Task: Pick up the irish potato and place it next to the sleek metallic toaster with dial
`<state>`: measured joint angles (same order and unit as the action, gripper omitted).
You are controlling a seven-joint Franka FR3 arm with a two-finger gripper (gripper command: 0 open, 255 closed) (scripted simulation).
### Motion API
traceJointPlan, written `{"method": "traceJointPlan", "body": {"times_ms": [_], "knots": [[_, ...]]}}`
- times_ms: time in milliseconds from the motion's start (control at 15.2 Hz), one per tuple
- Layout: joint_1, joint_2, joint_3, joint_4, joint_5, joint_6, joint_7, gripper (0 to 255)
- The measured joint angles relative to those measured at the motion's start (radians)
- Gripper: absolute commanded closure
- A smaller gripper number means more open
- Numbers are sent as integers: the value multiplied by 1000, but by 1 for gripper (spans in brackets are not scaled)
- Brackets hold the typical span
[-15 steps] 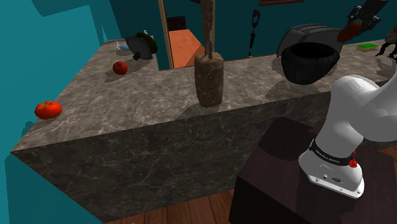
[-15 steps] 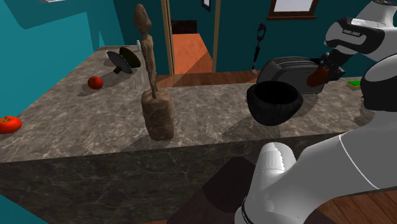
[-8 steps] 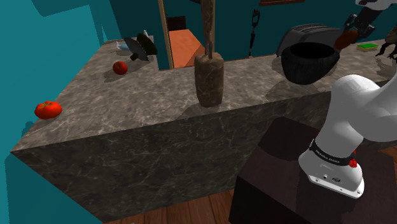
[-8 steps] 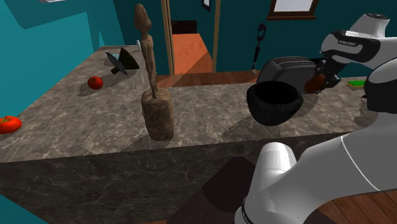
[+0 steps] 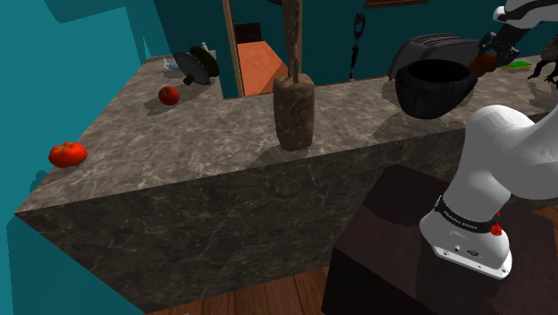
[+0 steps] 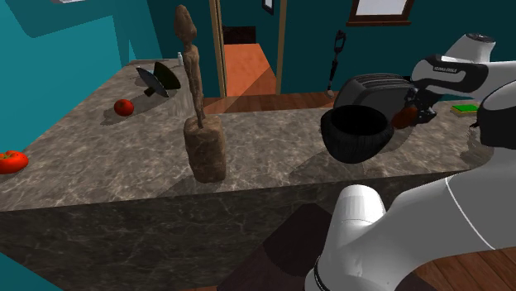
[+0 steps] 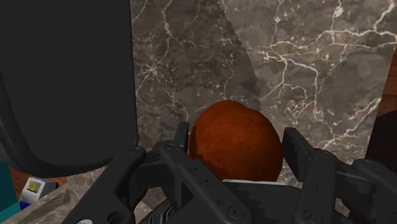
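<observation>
Dark grey-brown marble counter with white veins (image 5: 179,152) (image 6: 124,157), L-shaped, runs from near left to far right. All-black two-finger gripper (image 7: 240,159) (image 6: 411,112) (image 5: 490,52) is clamped on the round reddish-brown potato (image 7: 232,133) (image 6: 403,118) (image 5: 484,63), one finger on each side. The potato is low over the counter at its far right end, just right of the dark grey rounded toaster (image 6: 372,85) (image 5: 427,46). Cannot tell if the potato touches the marble. In the wrist view bare veined marble lies under the potato and a flat dark body stands close beside it.

Round black bowl (image 5: 435,88) (image 6: 357,132) sits on the counter edge, just near of the toaster. Tall rough brown figure on a chunky brown block (image 5: 294,112) (image 6: 205,149) stands mid-counter, upright. Red tomato (image 5: 68,154) (image 6: 10,159) lies at the near left end. Small dark red round fruit (image 5: 169,95) (image 6: 124,107) is at the far left, near a black round disc-like object (image 5: 197,65) (image 6: 161,78), kind unclear. Flat green thing (image 5: 517,64) (image 6: 461,107) lies at the far right, behind the arm.

Room: teal walls (image 5: 54,80), a wood-framed doorway with an orange-brown floor beyond (image 5: 259,54) (image 6: 248,70), and a black long-handled tool on the far wall (image 6: 336,58). Brown plank floor (image 5: 250,300) below. Dark box stand (image 5: 393,259) at near right, against the counter front.
</observation>
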<state>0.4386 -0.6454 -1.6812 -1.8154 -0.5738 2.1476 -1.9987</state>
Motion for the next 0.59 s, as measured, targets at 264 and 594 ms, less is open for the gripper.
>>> {"method": "traceJointPlan", "body": {"times_ms": [264, 594], "knots": [[9, -12, -29, -35, -22, 45, 10, 255], [31, -30, -72, -63, -51, 93, 21, 255]]}}
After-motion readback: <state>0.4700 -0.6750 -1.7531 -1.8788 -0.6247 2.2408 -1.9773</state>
